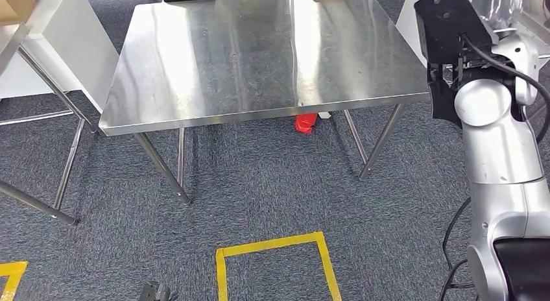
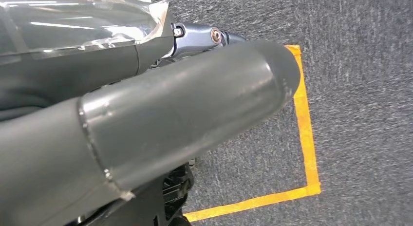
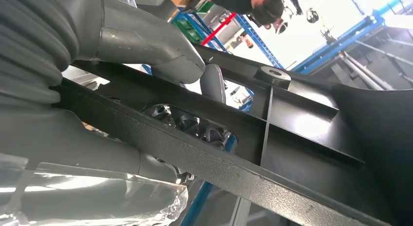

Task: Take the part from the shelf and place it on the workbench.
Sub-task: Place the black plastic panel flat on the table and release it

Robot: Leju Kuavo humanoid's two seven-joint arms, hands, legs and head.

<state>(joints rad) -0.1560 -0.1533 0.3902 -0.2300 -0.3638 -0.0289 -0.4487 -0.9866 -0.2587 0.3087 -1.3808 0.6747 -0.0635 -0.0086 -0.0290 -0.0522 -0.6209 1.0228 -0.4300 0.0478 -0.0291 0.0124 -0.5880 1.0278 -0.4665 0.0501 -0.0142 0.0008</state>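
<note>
While my right hand wraps its fingers round the black part, carried high beside the steel bench for setting down, my left hand hangs over carpet, fingers' state unclear.

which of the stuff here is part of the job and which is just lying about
Part of the job:
- black part, gripped by the right hand
- steel workbench, nothing placed on it yet

Just lying about:
- red object on the floor under the workbench
- yellow tape square on the carpet
- white table beside the workbench
</note>
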